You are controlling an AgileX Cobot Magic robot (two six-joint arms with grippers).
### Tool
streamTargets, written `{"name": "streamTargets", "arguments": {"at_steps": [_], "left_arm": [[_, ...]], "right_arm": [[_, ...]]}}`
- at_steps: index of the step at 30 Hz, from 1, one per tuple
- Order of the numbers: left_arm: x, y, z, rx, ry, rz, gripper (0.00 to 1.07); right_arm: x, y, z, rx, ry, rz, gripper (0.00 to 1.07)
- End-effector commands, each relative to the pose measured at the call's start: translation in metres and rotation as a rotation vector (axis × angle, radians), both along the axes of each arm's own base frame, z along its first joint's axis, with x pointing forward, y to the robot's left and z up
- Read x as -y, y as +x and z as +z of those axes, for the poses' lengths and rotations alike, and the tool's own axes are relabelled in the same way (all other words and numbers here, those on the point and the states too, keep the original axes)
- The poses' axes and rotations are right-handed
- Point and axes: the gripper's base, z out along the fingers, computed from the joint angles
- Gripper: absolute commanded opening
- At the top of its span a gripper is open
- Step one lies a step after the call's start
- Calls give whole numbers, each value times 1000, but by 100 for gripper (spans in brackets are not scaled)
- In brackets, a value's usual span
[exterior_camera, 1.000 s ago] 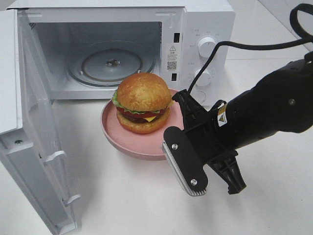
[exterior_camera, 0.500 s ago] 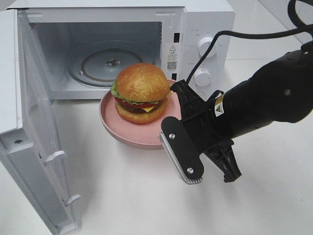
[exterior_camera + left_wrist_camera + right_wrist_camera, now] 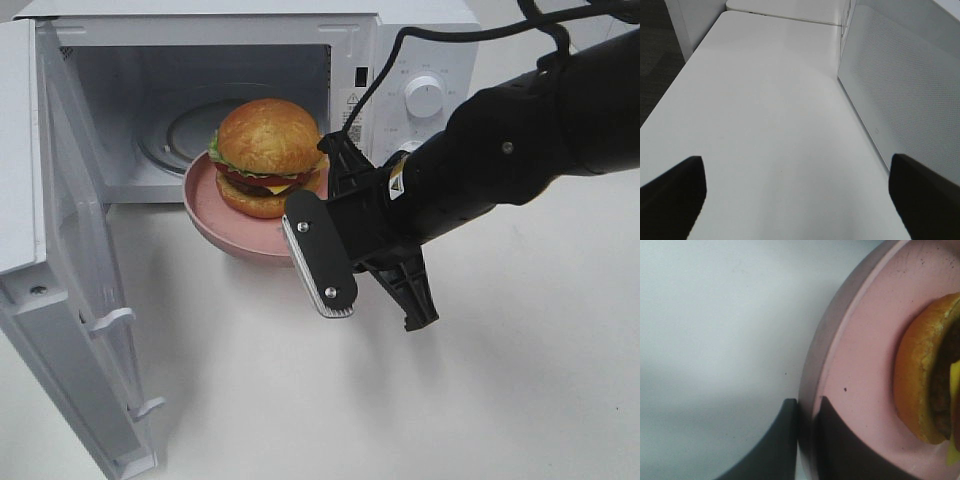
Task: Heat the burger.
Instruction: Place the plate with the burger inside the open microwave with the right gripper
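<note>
The burger (image 3: 268, 148), with a domed golden-brown bun, lettuce, tomato and cheese, sits on a shallow pink plate (image 3: 207, 212). My right gripper (image 3: 327, 192) is shut on the plate's near right rim and holds it off the table, at the mouth of the open microwave (image 3: 400, 50). In the right wrist view the two dark fingers (image 3: 832, 440) pinch the plate's rim (image 3: 815, 370), with the burger's lower bun (image 3: 915, 385) close beside them. My left gripper (image 3: 797, 195) stands open over bare white table, nothing between its fingers. It does not show in the exterior view.
The microwave's door (image 3: 70, 270) hangs wide open at the left. A glass turntable (image 3: 185, 125) lies in the cavity, and two knobs (image 3: 425, 97) sit on the right panel. A white dotted panel (image 3: 905, 100) stands beside the left gripper. White table (image 3: 250, 400) spreads in front.
My right gripper has lifted the plate with the burger off the table and carried it up and left toward the microwave's opening. The left gripper's view gives no earlier frame.
</note>
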Motion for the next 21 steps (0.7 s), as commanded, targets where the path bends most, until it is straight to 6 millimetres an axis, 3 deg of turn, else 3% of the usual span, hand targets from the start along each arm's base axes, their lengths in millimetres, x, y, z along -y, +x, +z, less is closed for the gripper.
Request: {"name": "streamTargets", "arguments": {"at_steps": [1, 21], "left_arm": [[0, -2, 0, 28, 1, -4, 91], [0, -2, 0, 28, 1, -4, 91]], "right_arm": [[-11, 14, 15, 77, 56, 0, 0], [-44, 55, 11, 83, 64, -15, 0]]}}
